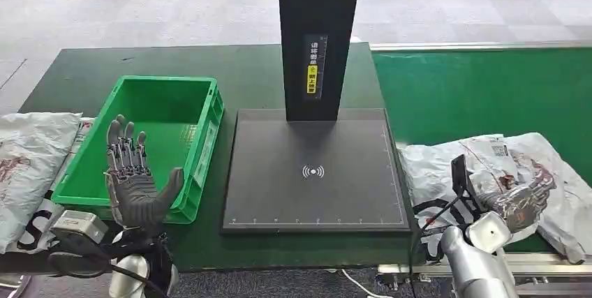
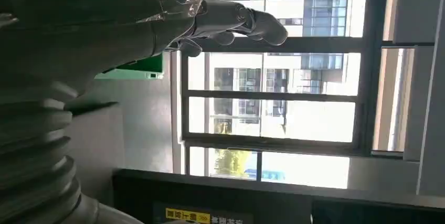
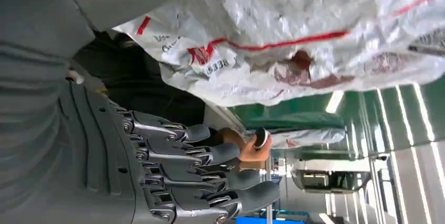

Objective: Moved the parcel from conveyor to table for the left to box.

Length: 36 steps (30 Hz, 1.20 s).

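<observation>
We're at the pick: the green conveyor carries the white poly-bag parcel, and the right hand lies against it, fingers open beside the bag; it does not grip yet. The left hand waits spread and empty before the green crate. Next, we judge: secure hold, then carry it to the table.
</observation>
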{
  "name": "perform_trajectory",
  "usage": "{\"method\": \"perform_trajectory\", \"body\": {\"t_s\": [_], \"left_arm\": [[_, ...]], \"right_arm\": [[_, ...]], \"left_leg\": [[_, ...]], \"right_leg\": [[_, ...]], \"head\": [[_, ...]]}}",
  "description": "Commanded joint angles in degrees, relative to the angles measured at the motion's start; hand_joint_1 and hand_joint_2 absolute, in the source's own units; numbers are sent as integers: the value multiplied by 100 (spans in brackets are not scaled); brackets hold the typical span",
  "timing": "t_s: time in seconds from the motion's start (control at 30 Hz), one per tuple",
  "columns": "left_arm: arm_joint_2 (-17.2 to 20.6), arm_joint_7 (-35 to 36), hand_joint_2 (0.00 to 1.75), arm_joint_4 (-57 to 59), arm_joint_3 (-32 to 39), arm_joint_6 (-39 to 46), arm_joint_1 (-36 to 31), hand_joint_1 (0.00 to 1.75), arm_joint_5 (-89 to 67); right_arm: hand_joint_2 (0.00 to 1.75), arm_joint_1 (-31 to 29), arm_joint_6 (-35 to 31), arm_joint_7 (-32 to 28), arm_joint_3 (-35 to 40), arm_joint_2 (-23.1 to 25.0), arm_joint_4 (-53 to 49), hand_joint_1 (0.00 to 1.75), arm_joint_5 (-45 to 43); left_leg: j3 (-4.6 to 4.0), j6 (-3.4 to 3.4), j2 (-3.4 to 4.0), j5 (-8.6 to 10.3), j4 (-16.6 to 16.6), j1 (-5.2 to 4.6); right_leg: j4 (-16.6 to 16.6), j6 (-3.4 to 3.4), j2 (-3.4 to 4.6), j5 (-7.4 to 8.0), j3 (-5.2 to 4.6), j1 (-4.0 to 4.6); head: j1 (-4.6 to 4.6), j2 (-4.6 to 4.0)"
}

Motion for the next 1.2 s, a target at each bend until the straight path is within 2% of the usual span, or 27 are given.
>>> {"method": "perform_trajectory", "body": {"t_s": [0.03, 0.17, 0.43, 0.6, 0.83, 1.17, 1.2], "left_arm": [[97, 24, 175, 301, 286, -26, -129, 0, 19], [97, 24, 175, 301, 286, -26, -129, 0, 19], [123, 24, 175, 437, 270, -83, -226, 0, 16], [111, 24, 175, 463, 271, -55, -259, 0, 16], [109, 24, 175, 391, 300, -40, -198, 0, 9], [109, 24, 175, 391, 300, -40, -198, 0, 9], [104, 24, 175, 406, 291, -16, -210, 0, -4]], "right_arm": [[175, -481, 63, -5, -281, -22, 1039, 0, -1], [175, -481, 63, -5, -281, -22, 1039, 0, -1], [175, -577, 1027, 24, -394, -45, 1487, 0, -5], [175, -479, 1336, -62, -540, 10, 1460, 0, -19], [175, -505, 1627, -66, -555, 43, 1515, 0, -3], [175, -505, 1627, -66, -555, 43, 1515, 0, -3], [175, -481, 1802, -34, -567, 49, 1502, 175, -1]], "left_leg": [[17, -1, 8, -2, -10, 1], [22, -1, 11, -3, -12, 0], [25, 1, 6, -2, -17, 1], [14, 1, 4, -4, -8, 2], [14, 2, 9, -4, -8, -1], [27, 1, 13, -6, -15, 2], [25, 2, 12, -4, -16, 1]], "right_leg": [[-10, -4, 5, 0, 15, 2], [-12, -3, 8, -1, 19, 1], [-16, -2, 1, -1, 24, 2], [-8, 0, 0, -3, 14, 3], [-7, 0, 6, -3, 11, 0], [-15, -2, 8, -3, 25, 3], [-16, -1, 7, -1, 23, 3]], "head": [[0, 0], [0, 0], [0, 0], [0, 0], [0, 0], [0, 0], [0, 0]]}}
